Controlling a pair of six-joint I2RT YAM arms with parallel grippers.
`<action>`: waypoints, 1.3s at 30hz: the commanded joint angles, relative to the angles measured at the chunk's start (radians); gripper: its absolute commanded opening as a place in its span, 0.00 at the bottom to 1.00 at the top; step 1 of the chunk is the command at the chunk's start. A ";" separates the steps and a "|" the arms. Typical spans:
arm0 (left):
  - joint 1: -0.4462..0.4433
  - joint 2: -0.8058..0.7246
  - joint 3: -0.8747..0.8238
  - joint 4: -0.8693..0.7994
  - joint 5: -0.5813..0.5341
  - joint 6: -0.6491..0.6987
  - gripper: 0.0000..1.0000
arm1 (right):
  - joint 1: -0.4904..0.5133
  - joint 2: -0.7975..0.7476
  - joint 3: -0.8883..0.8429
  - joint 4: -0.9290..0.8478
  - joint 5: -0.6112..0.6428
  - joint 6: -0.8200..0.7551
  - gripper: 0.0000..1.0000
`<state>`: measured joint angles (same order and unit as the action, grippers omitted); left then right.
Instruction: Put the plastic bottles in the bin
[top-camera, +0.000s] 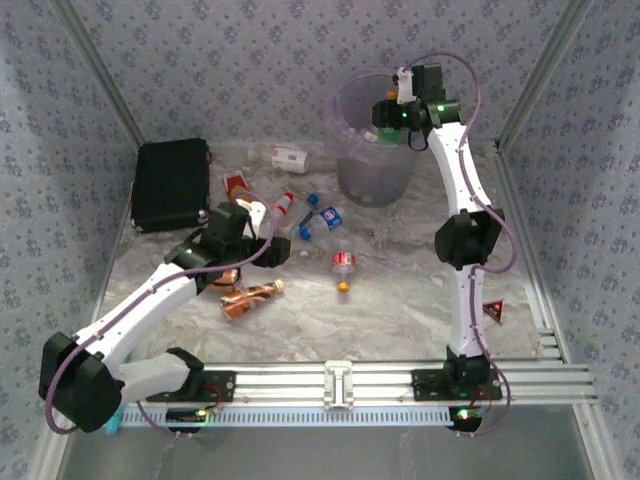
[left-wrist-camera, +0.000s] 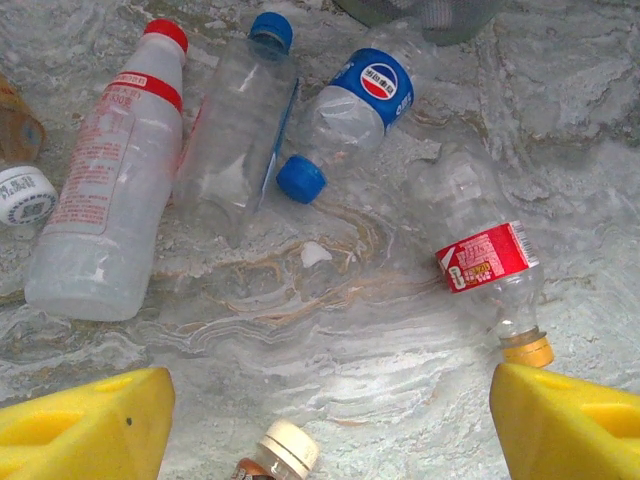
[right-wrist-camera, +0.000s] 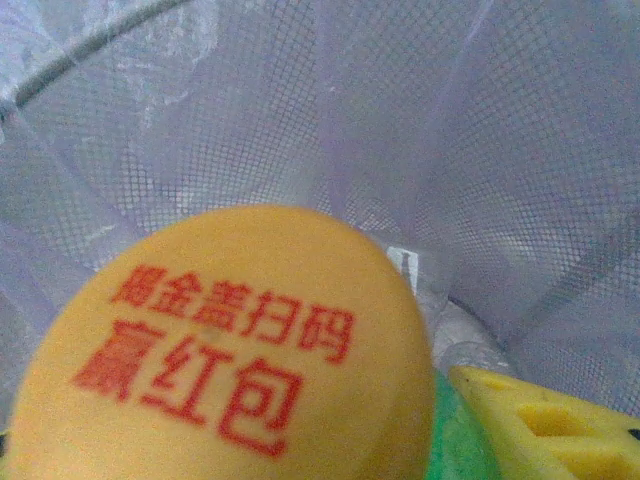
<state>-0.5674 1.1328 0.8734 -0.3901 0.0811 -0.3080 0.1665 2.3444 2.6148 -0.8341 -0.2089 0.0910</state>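
The right arm stretches far and high, with the right gripper (top-camera: 392, 118) over the bin (top-camera: 345, 95). It seems clamped on the green bottle (right-wrist-camera: 230, 340), whose cap faces the wrist and whose body points down inside. The left arm crouches low, and the left gripper (left-wrist-camera: 330, 400) is spread wide and empty. The red-labelled bottle (left-wrist-camera: 485, 260) lies to its right, cap pointing near.
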 joint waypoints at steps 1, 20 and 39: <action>0.005 0.004 0.017 -0.009 0.005 -0.008 0.82 | 0.002 0.011 0.010 -0.009 0.031 -0.032 0.48; 0.005 -0.001 0.003 -0.007 0.030 -0.043 0.92 | 0.024 -0.084 0.095 -0.059 0.058 -0.074 0.91; -0.234 0.320 0.135 0.120 -0.120 -0.299 0.96 | 0.082 -0.657 -0.488 -0.010 0.096 -0.009 0.95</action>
<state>-0.7662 1.4036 0.9409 -0.3077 0.0021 -0.5594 0.2432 1.7451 2.2429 -0.8646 -0.1184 0.0486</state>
